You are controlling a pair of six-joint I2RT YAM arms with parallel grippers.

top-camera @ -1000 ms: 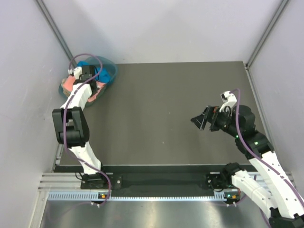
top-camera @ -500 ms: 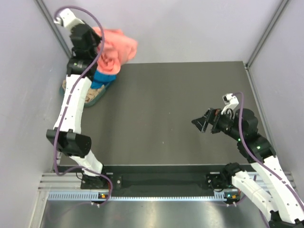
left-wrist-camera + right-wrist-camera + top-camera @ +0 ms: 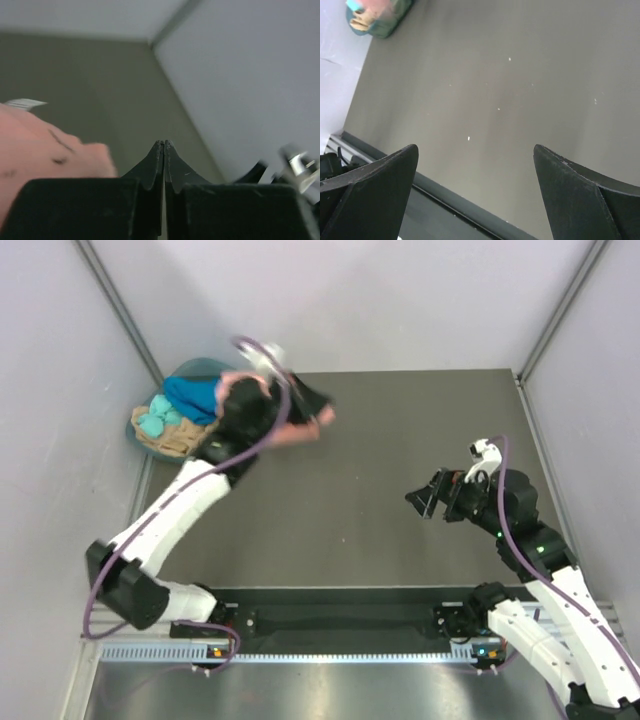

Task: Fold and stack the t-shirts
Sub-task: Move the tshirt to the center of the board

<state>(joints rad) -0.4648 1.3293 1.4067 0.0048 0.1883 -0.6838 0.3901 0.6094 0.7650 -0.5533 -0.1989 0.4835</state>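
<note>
Left gripper (image 3: 163, 146): fingers pressed flat together, no gap at the tips. Pink shirt (image 3: 298, 434) bunched against it. In the left wrist view the cloth swells out just left of the fingers, and the pinch point is hidden behind them.

Shirt sits over the far-left part of the table (image 3: 400, 420), at the right side of the basket (image 3: 133, 428) and overlapping its rim in view. It is crumpled, not spread. What shows runs roughly left to right under the wrist, the right end a little nearer the arms (blurred and half covered by the arm, so neck and hem can't be told, nor whether it touches the table).

Basket in the far-left corner holds blue shirts (image 3: 190, 395) heaped inside.

Right gripper (image 3: 425, 495): wide open and holding nothing, over the right side of the table, pointing left, well apart from the shirt.
</note>
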